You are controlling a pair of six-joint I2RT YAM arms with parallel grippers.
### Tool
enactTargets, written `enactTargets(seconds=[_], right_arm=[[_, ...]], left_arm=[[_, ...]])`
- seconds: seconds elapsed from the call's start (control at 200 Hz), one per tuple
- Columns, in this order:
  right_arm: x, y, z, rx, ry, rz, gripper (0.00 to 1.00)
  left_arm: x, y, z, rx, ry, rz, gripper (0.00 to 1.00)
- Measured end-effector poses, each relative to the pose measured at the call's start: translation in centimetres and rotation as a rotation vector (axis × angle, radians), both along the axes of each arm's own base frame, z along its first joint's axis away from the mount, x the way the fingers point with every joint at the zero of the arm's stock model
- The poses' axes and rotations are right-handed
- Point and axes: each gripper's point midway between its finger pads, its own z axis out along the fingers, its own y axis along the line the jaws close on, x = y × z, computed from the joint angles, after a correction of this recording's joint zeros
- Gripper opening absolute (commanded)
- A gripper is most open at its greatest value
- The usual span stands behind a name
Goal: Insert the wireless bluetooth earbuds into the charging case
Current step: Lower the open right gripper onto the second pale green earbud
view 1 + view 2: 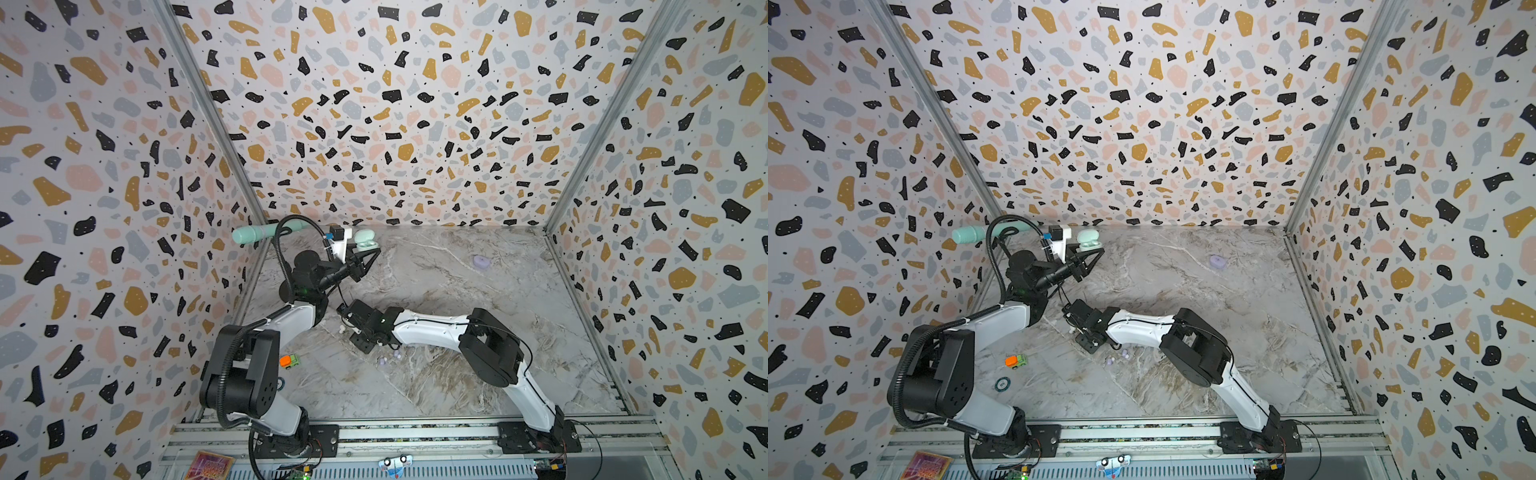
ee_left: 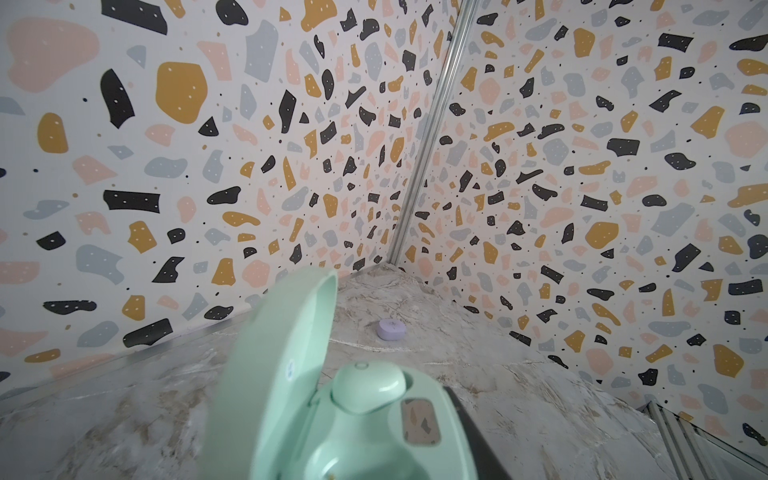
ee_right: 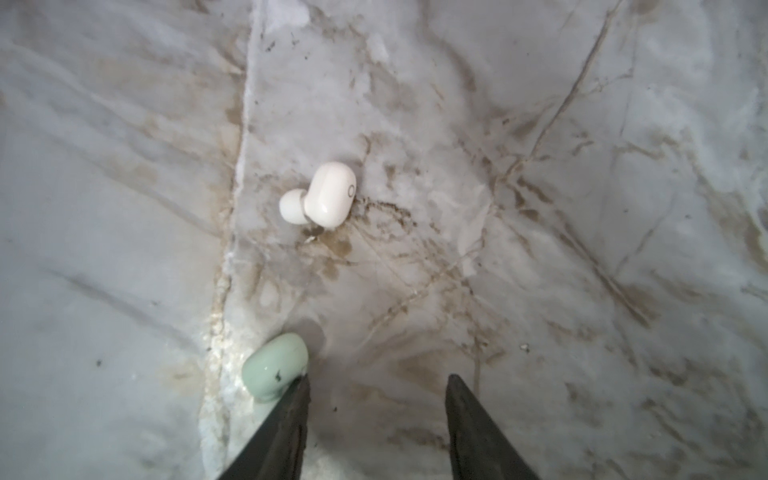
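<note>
A small ring mark is showing on the white earbud (image 3: 322, 195), while print on the card (image 1: 208, 465) by the front rail is staying unreadable. The white bud and the mint earbud (image 3: 272, 370) are lying on the marble-patterned table (image 1: 457, 374) between terrazzo-patterned walls (image 1: 395, 104). The right gripper (image 3: 376, 380) is hovering with jaws apart and empty, the mint earbud just beside one finger. The left gripper (image 1: 370, 252) is clamping the open mint charging case (image 2: 270, 374), with a seated earbud (image 2: 368, 388) inside, near the far left corner. Bare marble is spreading rightward around the lavender case (image 1: 481, 262).
</note>
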Motion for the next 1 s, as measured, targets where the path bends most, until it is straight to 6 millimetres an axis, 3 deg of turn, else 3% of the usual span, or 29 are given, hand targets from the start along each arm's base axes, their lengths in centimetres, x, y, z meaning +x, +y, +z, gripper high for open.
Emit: enactTargets(seconds=[0.355, 0.656, 0.896, 1.001], right_arm=[[-0.3, -0.3, 0.2, 0.008, 0.063, -0.068, 0.50], [-1.5, 0.9, 2.1, 0.062, 0.154, -0.104, 0.44], [-1.4, 2.9, 5.0, 0.117, 0.175, -0.111, 0.38], [-1.5, 3.5, 5.1, 0.120, 0.186, -0.115, 0.37]], left_arm=[[0.2, 0.1, 0.4, -0.001, -0.009, 0.003, 0.30], [0.2, 0.2, 0.4, -0.001, -0.010, 0.007, 0.30], [0.2, 0.2, 0.4, -0.001, -0.010, 0.007, 0.30], [0.2, 0.2, 0.4, 0.001, -0.011, 0.006, 0.30]])
